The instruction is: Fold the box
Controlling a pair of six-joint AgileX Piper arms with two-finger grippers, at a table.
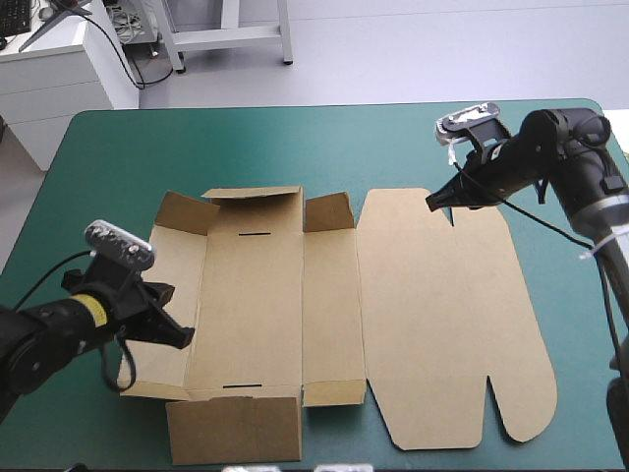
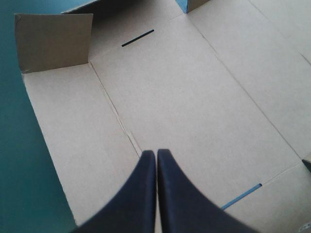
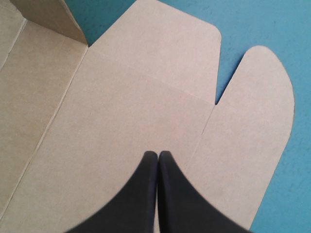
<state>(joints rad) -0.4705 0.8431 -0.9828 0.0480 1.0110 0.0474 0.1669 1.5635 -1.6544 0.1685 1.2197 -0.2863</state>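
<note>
Left pincer [image 2: 156, 151] pressed together, tip over left side of box [image 1: 257, 295]. Right pincer [image 1: 433, 203] likewise, over far corner of lid [image 1: 442, 324]. Box at middle of counter [image 1: 295, 147], half-raised, long axis left-right; left arm nearer the tray part.

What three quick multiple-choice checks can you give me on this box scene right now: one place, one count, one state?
1. The right gripper is over: A) the far end of the lid; B) the floor off the table; C) the table's near-left corner.
2. Dark slots in the base panel of the box: A) none; B) two; C) five.
3. The lid is: A) standing upright; B) folded over the base; C) lying flat on the teal-green cover.
Answers: 1 A, its tip sits above the lid's far end in the high view; 2 B, one slot near each end; 3 C, its whole outline lies spread out.
</note>
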